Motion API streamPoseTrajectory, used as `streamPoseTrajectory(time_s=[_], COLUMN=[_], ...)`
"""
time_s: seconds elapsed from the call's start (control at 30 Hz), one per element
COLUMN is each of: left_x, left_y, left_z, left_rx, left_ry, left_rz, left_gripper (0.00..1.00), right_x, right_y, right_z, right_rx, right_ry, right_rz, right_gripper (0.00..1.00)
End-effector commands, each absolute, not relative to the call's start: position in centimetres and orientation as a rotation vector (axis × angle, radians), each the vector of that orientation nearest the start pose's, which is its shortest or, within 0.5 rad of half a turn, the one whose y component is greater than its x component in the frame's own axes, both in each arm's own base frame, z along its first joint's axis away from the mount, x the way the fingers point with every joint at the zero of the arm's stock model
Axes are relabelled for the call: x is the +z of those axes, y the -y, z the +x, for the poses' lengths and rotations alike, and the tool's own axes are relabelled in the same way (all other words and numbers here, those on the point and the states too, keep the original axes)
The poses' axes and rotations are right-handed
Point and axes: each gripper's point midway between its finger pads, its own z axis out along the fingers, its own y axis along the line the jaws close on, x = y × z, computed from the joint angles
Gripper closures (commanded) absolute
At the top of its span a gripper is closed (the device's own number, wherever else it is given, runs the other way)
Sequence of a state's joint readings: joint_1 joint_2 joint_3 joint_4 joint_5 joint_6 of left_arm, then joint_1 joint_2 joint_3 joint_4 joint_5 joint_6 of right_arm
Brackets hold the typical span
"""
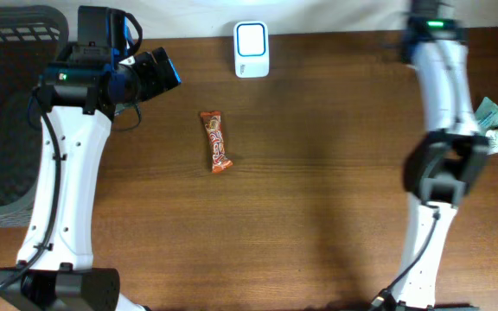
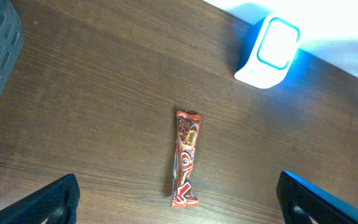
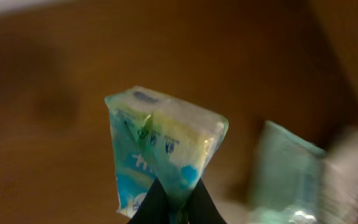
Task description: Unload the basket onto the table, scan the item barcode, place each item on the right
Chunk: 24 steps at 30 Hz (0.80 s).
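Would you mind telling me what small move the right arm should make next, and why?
Probably carry the teal packet toward the robot's left, to the white scanner. The right jaws are shut on the packet's lower edge, it looks lifted off the table, and the scanner stands far off at the table's back edge.

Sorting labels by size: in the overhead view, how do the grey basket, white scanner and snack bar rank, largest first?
1. Grey basket, largest by far, though partly cropped.
2. White scanner.
3. Snack bar: longer than the scanner but much narrower, so fairly close.
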<state>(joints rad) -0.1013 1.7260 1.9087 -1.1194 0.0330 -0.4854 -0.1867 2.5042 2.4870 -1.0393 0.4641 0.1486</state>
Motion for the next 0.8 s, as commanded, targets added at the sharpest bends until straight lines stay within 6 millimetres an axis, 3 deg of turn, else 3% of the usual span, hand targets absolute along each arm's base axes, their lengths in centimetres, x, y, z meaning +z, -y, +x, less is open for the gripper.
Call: streamPoseTrajectory(time_s=[0.0,0.1,0.17,0.27,0.33,0.4,0.47,0.53,0.63,0.67,0.77], left_x=[28.4,28.4,28.4,28.4,28.4,28.4,28.4,28.4,28.4,28.4,28.4], left_y=[4.7,4.7,4.7,4.7,4.7,4.7,4.7,4.7,4.7,4.7,4.7], left_z=[43.3,43.3,43.3,43.3,43.3,43.3,43.3,43.3,43.3,43.3,43.3], left_rx=[-0.269,-0.268,-0.269,-0.269,-0.268,-0.269,-0.269,-0.269,-0.268,-0.268,-0.268], left_ry=[-2.477,-2.477,-2.476,-2.477,-2.477,-2.477,-2.477,-2.477,-2.477,-2.477,-2.477], left_rz=[-0.449,-0.449,-0.449,-0.449,-0.448,-0.449,-0.449,-0.449,-0.449,-0.449,-0.449], left_gripper=[0.01,0.01,0.01,0.01,0.01,0.01,0.01,0.01,0.01,0.01,0.01], right_x=[15.5,14.7,14.0,13.1,12.3,12.1,12.1,12.5,13.9,14.7,19.2], right_y=[25.5,30.6,32.4,33.9,34.5,34.3,34.0,33.8,32.0,31.0,25.8], right_z=[52.2,48.6,47.0,45.7,44.8,44.6,44.5,44.1,44.7,45.2,47.2], right_rx=[-0.675,-0.671,-0.627,-0.594,-0.599,-0.598,-0.597,-0.595,-0.468,-0.396,-0.088], right_ry=[-2.458,-2.478,-2.495,-2.504,-2.52,-2.532,-2.544,-2.556,-2.559,-2.553,-2.511], right_rz=[0.816,0.958,1.018,1.074,1.099,1.1,1.097,1.099,1.066,1.045,0.918], right_gripper=[0.96,0.96,0.96,0.89,0.69,0.7,0.61,0.61,0.61,0.61,0.6])
